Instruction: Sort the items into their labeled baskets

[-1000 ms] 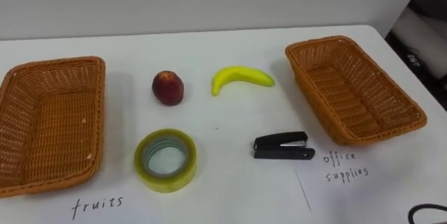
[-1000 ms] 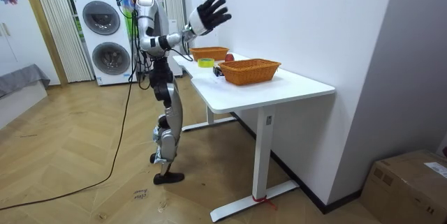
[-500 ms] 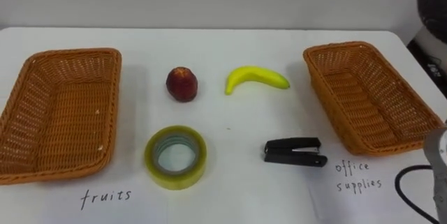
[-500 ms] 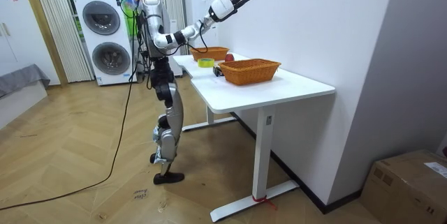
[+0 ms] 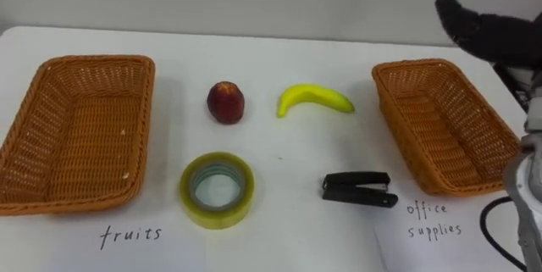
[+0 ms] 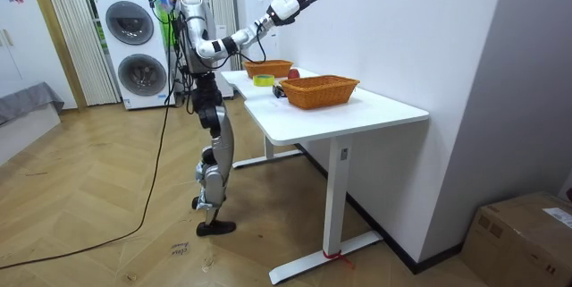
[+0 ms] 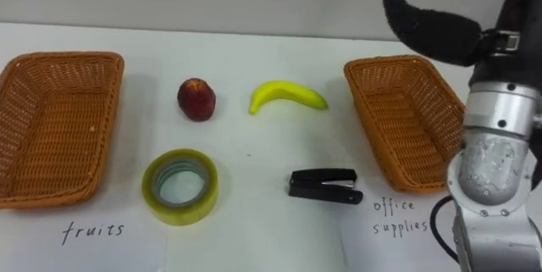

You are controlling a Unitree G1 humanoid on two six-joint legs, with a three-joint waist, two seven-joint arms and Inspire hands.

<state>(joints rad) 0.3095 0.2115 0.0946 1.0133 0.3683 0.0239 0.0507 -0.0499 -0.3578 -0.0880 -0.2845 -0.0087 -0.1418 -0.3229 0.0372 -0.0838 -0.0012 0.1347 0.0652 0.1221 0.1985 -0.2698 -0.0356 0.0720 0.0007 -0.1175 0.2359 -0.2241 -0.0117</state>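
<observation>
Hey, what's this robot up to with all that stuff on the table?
It is sorting, but nothing is sorted yet. The robot stands at the white table with its right hand raised and open, holding nothing, up by the right basket. A red fruit, a banana, a tape roll and a black stapler lie on the table between the two baskets. The left basket and the right one are both empty.
</observation>
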